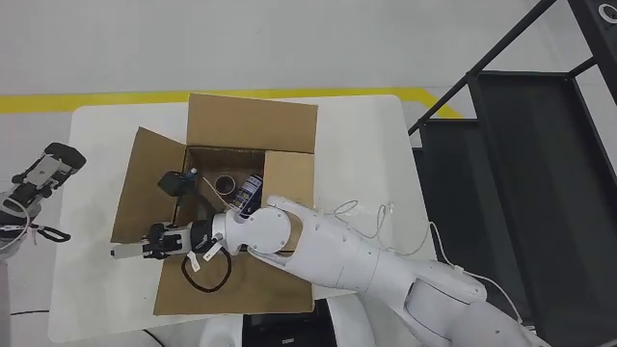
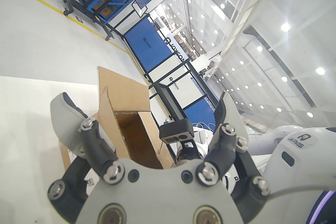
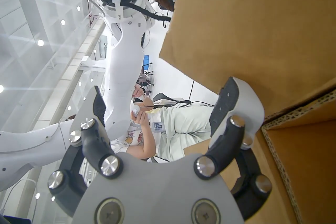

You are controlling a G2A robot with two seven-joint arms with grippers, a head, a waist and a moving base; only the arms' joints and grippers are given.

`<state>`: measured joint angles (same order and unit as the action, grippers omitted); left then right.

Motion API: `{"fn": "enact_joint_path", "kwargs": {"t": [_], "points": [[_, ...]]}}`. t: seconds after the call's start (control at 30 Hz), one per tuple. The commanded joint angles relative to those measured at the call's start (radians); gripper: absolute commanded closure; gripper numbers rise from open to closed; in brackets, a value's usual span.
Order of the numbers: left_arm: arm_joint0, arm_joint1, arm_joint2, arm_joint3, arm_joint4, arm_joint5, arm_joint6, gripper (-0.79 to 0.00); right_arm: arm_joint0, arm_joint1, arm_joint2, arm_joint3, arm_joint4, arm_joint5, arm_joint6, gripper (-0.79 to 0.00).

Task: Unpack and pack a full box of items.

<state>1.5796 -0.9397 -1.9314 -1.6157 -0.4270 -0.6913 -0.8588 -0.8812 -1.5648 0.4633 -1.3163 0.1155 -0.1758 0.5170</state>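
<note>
Hovering beside the open box (image 1: 253,120) on the tabletop (image 1: 357,145), the right gripper (image 1: 130,249) has its fingers (image 3: 224,104) wide and empty, like the left gripper (image 2: 144,107) farther off; reaching for the can (image 1: 250,191) could snag cardboard, dragging the box.

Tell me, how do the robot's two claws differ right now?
The left gripper hangs at the table's edge, apart from the cardboard box; the right gripper is at the box, one finger beside a flap. The right gripper's arm lies across the box's near flap; the left gripper's arm is off the table. Both are open and empty.
</note>
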Motion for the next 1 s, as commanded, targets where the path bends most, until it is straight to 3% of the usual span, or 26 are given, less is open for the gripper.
{"fn": "enact_joint_path", "kwargs": {"t": [0.0, 0.2, 0.43, 0.63, 0.83, 0.97], "points": [[0.000, 0.000, 0.004, -0.007, 0.006, 0.008, 0.004, -0.785, -0.020, 0.008, 0.012, -0.008, -0.011, 0.009, 0.014, -0.785], [-0.042, 0.001, 0.062, -0.041, 0.039, 0.062, -0.015, -0.785, -0.053, 0.007, 0.013, -0.007, -0.030, 0.004, 0.025, -0.785], [-0.105, 0.001, 0.123, -0.011, 0.027, 0.071, -0.042, -0.785, -0.060, -0.016, -0.006, 0.027, -0.033, -0.015, 0.017, -0.785], [-0.116, 0.001, 0.144, 0.001, 0.011, 0.064, -0.062, -0.785, -0.053, -0.041, -0.026, 0.047, -0.045, -0.026, 0.014, -0.785], [-0.135, 0.003, 0.193, 0.046, 0.020, 0.124, -0.131, -0.785, -0.047, -0.060, -0.035, 0.074, -0.060, -0.026, 0.010, -0.785], [-0.149, 0.004, 0.196, 0.077, 0.044, 0.114, -0.114, -0.785, -0.048, -0.065, -0.021, 0.095, -0.058, -0.030, 0.013, -0.785]]}}
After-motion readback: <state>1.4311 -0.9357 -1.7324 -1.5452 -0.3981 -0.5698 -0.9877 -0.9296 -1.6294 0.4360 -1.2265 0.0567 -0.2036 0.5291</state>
